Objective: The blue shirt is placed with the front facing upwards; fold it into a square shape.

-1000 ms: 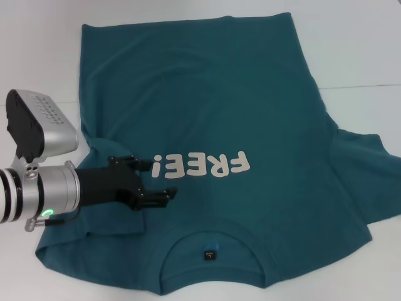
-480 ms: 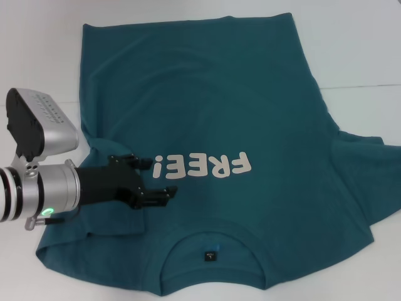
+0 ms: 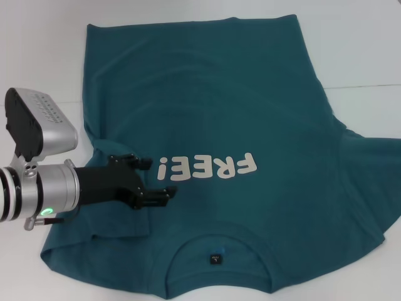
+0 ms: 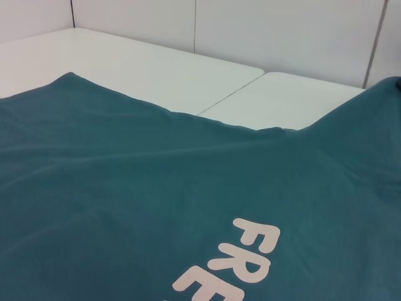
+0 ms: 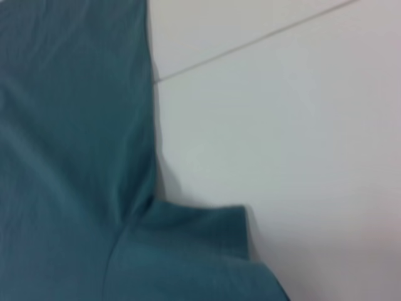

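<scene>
The blue shirt (image 3: 213, 106) lies flat and face up on the white table (image 3: 357, 56), its collar toward me. It has an off-white "FREE!" print (image 3: 210, 167) and a small dark neck label (image 3: 216, 257). My left gripper (image 3: 160, 179) hovers open over the shirt's left chest, its tips beside the print's exclamation mark, holding nothing. The left wrist view shows the shirt's body (image 4: 125, 200) and part of the print (image 4: 238, 263). The right wrist view shows the shirt's side and right sleeve (image 5: 194, 257), held up off the table by the right gripper. The right gripper is out of view.
White table surface surrounds the shirt, with a thin seam line (image 3: 363, 86) running across on the right. A pale wall (image 4: 282, 31) stands behind the table's far edge. The right sleeve (image 3: 376, 188) reaches the head view's right border.
The shirt has slid to the right and a little toward me; its right sleeve now reaches the picture's edge. My left gripper has stayed in place, still open.
</scene>
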Controlling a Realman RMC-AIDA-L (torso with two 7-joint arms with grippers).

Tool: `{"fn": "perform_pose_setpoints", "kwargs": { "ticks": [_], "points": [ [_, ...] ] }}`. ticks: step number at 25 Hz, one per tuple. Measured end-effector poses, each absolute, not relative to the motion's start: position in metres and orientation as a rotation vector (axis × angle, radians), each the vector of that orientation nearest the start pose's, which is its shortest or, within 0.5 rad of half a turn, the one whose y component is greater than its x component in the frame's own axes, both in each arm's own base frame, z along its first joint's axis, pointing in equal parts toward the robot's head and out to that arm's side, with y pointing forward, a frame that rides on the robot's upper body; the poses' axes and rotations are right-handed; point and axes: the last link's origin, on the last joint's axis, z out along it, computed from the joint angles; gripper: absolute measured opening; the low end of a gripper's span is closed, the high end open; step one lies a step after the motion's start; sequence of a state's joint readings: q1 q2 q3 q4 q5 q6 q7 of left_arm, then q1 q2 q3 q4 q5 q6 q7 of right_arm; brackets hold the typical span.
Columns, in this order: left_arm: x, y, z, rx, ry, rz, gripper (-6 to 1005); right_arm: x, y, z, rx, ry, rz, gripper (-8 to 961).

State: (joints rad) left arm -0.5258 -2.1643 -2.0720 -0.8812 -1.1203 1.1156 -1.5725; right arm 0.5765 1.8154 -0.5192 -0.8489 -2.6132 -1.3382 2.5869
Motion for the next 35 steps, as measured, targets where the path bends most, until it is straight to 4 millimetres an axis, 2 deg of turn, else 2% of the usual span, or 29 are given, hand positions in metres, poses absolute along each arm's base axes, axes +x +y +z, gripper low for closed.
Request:
{"fn": "perform_pose_setpoints", "kwargs": {
  "ticks": [6,10,17,21,29,35],
  "points": [
    [-0.224,0.373,-0.040,-2.636,-0.503,-0.321,847,0.355,0.378,0.173,-1.715,1.690,0.156,24],
    [-0.224,0.373,-0.040,-2.637,-0.504,-0.321,848,0.344,0.382,0.167,-1.765,1.697,0.151,23],
    [-0.223,0.373,-0.040,-2.638,-0.499,-0.322,848,0.296,0.401,0.154,-1.933,1.668,0.126,23],
    [-0.224,0.374,-0.039,-2.633,-0.499,-0.320,849,0.262,0.419,0.136,-2.032,1.610,0.043,24],
    [-0.227,0.373,-0.037,-2.628,-0.499,-0.312,850,0.191,0.445,0.080,-2.205,1.446,-0.193,27],
    [-0.229,0.373,-0.037,-2.622,-0.503,-0.306,851,0.170,0.448,0.041,-2.257,1.377,-0.359,34]
  ]
}}
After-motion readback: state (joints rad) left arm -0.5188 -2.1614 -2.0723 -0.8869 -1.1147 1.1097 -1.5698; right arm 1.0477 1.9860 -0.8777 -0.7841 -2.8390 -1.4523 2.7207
